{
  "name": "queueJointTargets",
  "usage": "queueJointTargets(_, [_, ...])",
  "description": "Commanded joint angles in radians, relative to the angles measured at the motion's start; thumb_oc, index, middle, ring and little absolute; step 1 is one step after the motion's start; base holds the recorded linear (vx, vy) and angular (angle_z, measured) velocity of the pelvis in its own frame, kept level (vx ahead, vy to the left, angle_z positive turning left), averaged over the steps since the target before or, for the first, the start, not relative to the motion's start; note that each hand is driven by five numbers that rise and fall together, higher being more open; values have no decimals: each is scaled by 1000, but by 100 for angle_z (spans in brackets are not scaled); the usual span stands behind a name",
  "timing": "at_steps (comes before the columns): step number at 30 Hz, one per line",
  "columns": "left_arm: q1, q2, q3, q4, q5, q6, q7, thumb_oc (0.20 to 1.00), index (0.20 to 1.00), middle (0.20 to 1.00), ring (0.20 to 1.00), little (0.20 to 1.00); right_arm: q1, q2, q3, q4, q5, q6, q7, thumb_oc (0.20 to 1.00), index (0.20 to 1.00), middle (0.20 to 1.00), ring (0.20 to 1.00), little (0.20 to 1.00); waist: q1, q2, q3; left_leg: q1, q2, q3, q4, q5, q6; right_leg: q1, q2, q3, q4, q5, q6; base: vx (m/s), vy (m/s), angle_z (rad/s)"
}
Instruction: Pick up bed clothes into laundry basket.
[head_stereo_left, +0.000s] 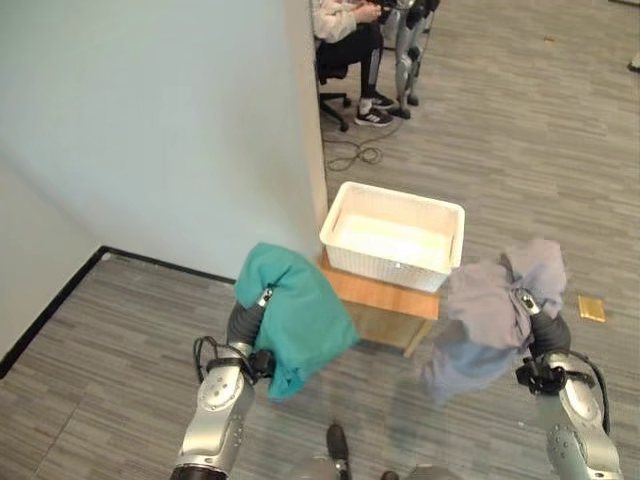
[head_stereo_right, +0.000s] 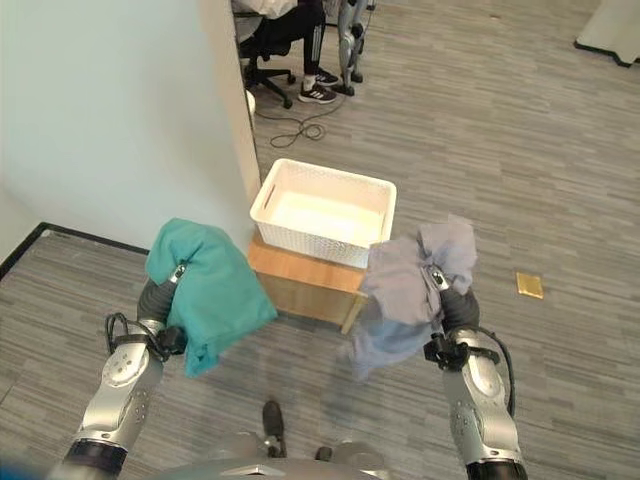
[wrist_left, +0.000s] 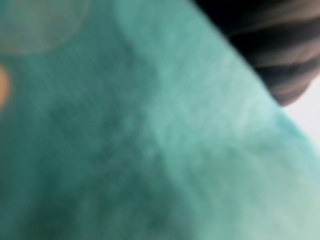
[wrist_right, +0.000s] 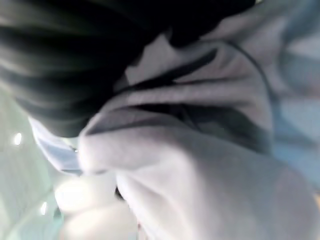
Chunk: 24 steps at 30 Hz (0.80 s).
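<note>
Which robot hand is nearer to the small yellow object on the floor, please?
Right. The right robot hand, under the grey garment, is beside the yellow object; the left robot hand is far across.

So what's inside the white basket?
Nothing that can be seen: the white basket on the small wooden table looks empty. The green cloth and grey cloth are outside it, draped over the robot's hands, hiding their fingers.

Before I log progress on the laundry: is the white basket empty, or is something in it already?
Empty: the white basket shows a bare bottom; the teal cloth and grey cloth hang outside it.
</note>
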Motion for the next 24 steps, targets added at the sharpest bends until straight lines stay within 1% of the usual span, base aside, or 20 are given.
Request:
queueJointTargets(1, [-26,59,16,-77,-6,-59,-33,200,200,200,200,200,-116,-92,-142,-38,-44,-88,-37,200,200,200,200,200,7,-11,-51,35,63,-12,5,0,-88,-5,-18,109,-342,269,17,374,-148,86])
queueJointTargets(2, [-33,60,5,-66,-7,-57,-40,200,200,200,200,200,-125,-127,-182,-35,-45,-99,-56,200,200,200,200,200,-11,-18,-52,40,56,-49,9,-8,-89,-10,-8,200,-394,281,18,338,-93,100])
queueJointTargets(3, [-42,60,-11,-55,-10,-55,-42,200,200,200,200,200,-137,-154,-200,-39,-47,-109,-72,200,200,200,200,200,-21,-25,-56,49,52,-76,9,-26,-90,-7,-1,268,-422,285,25,167,-50,103])
queueJointTargets(4, [-45,59,-12,-53,-10,-56,-41,200,200,200,200,200,-139,-157,-201,-37,-46,-111,-73,200,200,200,200,200,-19,-25,-52,43,51,-74,15,-20,-90,-10,-1,270,-425,297,25,185,-47,120])
queueJointTargets(5, [-46,65,-23,-48,-1,-56,-38,200,200,200,200,200,-145,-199,-224,-28,-55,-120,-81,200,200,200,200,200,-19,-36,-56,53,48,-92,10,-38,-90,-1,0,304,-435,294,30,97,-119,108])
queueJointTargets(6, [-25,56,-32,-64,-2,-51,-60,200,200,200,200,200,-142,-261,-254,-61,-62,-99,-57,200,200,200,200,200,-8,-48,-62,46,46,-112,6,-34,-89,17,-18,276,-466,318,35,134,-112,88])
queueJointTargets(7, [-24,56,-33,-64,-2,-51,-60,200,200,200,200,200,-141,-262,-255,-61,-61,-99,-56,200,200,200,200,200,-11,-48,-63,46,46,-115,6,-34,-89,18,-18,273,-467,318,35,99,-172,91])
queueJointTargets(8, [8,51,-48,-74,-18,-52,-92,200,200,200,200,200,-181,-381,-262,-35,-88,-96,-27,200,200,200,200,200,3,-54,-76,33,45,-131,1,-25,-95,39,-12,256,-507,321,26,105,-117,66])
queueJointTargets(10, [52,49,-52,-89,-48,-42,-113,200,200,200,200,200,-238,-507,-239,8,-112,-76,-9,200,200,200,200,200,15,-56,-83,23,48,-143,-2,-18,-106,56,-11,216,-537,325,22,88,-110,43])
queueJointTargets(11, [53,47,-50,-91,-48,-42,-113,200,200,200,200,200,-243,-511,-235,13,-111,-77,-9,200,200,200,200,200,12,-54,-83,23,48,-144,-2,-18,-106,57,-11,215,-539,326,22,53,-110,38])
queueJointTargets(12, [94,47,-72,-98,-84,-31,-136,200,200,200,200,200,-319,-627,-180,91,-138,-60,-10,200,200,200,200,200,31,-60,-82,13,55,-153,-6,-11,-116,65,-6,198,-561,328,13,42,-107,44])
queueJointTargets(13, [108,57,-87,-100,-94,-27,-142,200,200,200,200,200,-390,-681,-124,175,-146,-54,-20,200,200,200,200,200,43,-61,-80,8,60,-157,-8,-8,-120,69,-2,186,-568,327,9,78,-104,21])
queueJointTargets(14, [109,55,-84,-100,-94,-27,-142,200,200,200,200,200,-403,-684,-110,184,-144,-58,-19,200,200,200,200,200,38,-58,-81,14,61,-157,-7,-19,-120,76,-1,185,-570,318,9,59,-41,16])
queueJointTargets(15, [123,60,-91,-110,-107,-23,-145,200,200,200,200,200,-448,-706,-66,224,-150,-50,-22,200,200,200,200,200,41,-57,-79,11,64,-160,-8,-17,-121,78,0,181,-572,318,6,64,-49,21])
queueJointTargets(17, [139,98,-118,-119,-132,-24,-146,200,200,200,200,200,-617,-787,100,373,-213,-18,-19,200,200,200,200,200,67,-58,-64,-1,70,-171,-8,-9,-128,80,7,165,-576,315,-2,18,-66,19])
queueJointTargets(18, [140,94,-112,-119,-133,-24,-145,200,200,200,200,200,-643,-788,123,386,-212,-22,-20,200,200,200,200,200,61,-55,-64,-1,70,-171,-8,-9,-128,79,8,166,-576,315,-3,-38,-47,1])
queueJointTargets(19, [138,112,-123,-124,-149,-27,-137,200,200,200,200,200,-753,-800,228,473,-243,-3,-22,200,200,200,200,200,73,-52,-49,-17,72,-180,-8,0,-132,70,11,157,-578,316,-6,-35,-28,2])
queueJointTargets(20, [138,108,-119,-124,-150,-27,-137,200,200,200,200,200,-773,-800,246,482,-243,-5,-23,200,200,200,200,200,68,-50,-49,-18,72,-179,-8,0,-132,69,11,157,-578,316,-6,-59,-40,8])
queueJointTargets(22, [134,119,-124,-128,-160,-26,-134,200,200,200,200,200,-851,-795,325,525,-299,15,-31,200,200,200,200,200,73,-43,-32,-36,72,-183,-8,7,-135,56,13,154,-577,319,-10,-58,-27,12])
queueJointTargets(24, [122,126,-135,-131,-167,-28,-127,200,200,200,200,200,-934,-744,394,614,-316,25,-51,200,200,200,200,200,75,-31,-14,-58,73,-189,-8,15,-136,36,16,150,-577,323,-13,-73,-30,10])
